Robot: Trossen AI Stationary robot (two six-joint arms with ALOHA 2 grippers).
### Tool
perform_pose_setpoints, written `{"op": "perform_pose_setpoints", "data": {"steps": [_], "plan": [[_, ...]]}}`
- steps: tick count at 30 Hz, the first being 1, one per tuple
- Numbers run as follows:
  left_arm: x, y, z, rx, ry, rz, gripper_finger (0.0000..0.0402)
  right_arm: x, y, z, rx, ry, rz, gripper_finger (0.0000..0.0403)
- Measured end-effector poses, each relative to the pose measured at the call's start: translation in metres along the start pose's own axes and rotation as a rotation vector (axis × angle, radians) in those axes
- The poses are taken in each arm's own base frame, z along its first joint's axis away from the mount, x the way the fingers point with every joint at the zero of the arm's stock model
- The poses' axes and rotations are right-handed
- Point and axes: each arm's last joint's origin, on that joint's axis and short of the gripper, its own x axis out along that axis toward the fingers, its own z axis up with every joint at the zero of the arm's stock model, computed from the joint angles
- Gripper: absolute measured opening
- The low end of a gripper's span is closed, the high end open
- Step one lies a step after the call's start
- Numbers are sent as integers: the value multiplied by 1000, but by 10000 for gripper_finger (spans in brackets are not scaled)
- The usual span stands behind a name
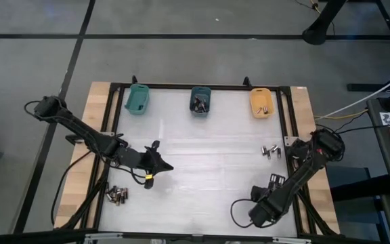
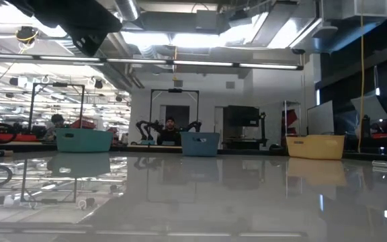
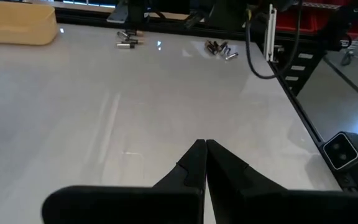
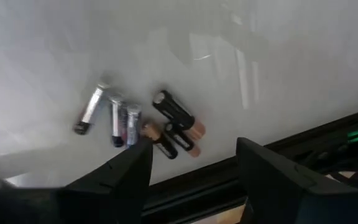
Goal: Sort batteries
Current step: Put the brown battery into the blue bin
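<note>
Black-and-copper batteries lie loose on worktop just ahead of right gripper; fingers wide apart, holding nothing. Long axes mixed, mostly oblique to finger gap. Left gripper pinched closed, empty, farther off mid-worktop.

A robotics lab: more robot arms on benches behind the table, under exposed ceiling ducts and strip lights.
</note>
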Motion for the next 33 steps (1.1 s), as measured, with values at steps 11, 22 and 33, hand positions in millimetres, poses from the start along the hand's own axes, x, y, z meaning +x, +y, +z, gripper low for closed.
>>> {"op": "perform_pose_setpoints", "data": {"steps": [11,22,33], "plan": [[1,2,1,-26,-6,9,2,29,-4,6,-79,-3,31,233],[4,13,4,-80,-13,52,2,51,-11,8,-141,10,57,232],[9,34,9,-94,-33,161,2,54,-25,30,-250,-19,60,35]]}}
